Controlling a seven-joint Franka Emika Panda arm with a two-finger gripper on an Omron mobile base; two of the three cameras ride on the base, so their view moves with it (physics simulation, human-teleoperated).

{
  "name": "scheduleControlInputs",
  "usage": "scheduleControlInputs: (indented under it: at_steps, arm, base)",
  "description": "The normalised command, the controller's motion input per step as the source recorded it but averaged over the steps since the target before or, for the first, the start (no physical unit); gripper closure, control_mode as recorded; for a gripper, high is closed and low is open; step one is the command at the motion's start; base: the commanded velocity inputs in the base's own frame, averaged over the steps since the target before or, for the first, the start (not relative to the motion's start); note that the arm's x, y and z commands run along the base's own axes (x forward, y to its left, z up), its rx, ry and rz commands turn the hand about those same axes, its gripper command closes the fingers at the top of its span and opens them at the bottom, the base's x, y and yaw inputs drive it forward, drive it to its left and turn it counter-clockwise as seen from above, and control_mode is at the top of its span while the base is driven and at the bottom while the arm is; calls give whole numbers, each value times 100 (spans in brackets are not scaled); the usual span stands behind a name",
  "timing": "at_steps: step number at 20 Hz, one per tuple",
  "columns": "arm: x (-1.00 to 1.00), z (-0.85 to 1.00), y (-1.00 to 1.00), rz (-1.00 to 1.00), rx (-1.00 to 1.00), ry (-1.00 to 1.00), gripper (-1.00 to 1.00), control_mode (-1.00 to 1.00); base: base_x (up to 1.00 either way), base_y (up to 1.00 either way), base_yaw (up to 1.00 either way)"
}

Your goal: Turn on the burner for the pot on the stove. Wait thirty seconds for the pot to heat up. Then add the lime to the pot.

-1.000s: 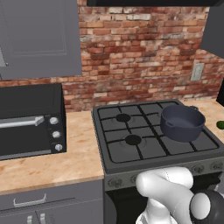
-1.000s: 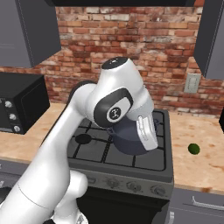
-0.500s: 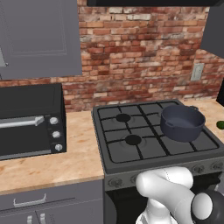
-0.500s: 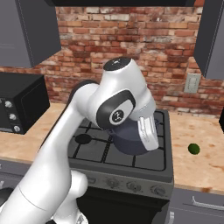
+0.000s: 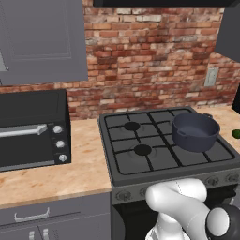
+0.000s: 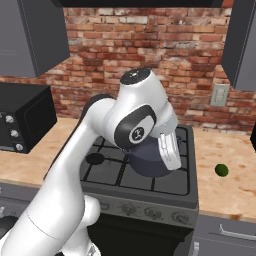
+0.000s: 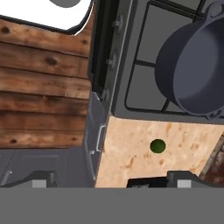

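The deep dark blue-grey metal pot [image 5: 195, 131] is sitting on the dark grey gas stove [image 5: 140, 159]; the small round green lime [image 7: 157, 146] is lying on the beige counter [image 7: 144, 148] beside it, under the gripper [image 7: 109, 178], whose fingers are standing wide apart, holding nothing.

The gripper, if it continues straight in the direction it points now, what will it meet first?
Judging from the hand view, the open gripper looks down on the beige countertop beside the stove, so it would probably meet bare counter first, close to the lime. Depth is unclear, so it could touch the lime instead.

2 base views flank the stove [image 5: 154, 154] — hand view overhead.
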Motion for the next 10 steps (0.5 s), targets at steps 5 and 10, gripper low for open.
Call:
scheduleControlInputs:
  at_steps: [5,10]
  arm:
    - [23,-9,0,7,1,0,-100,-100]
    - [21,-20,0,8,1,0,-100,-100]
  base:
    - [0,0,0]
    - [0,0,0]
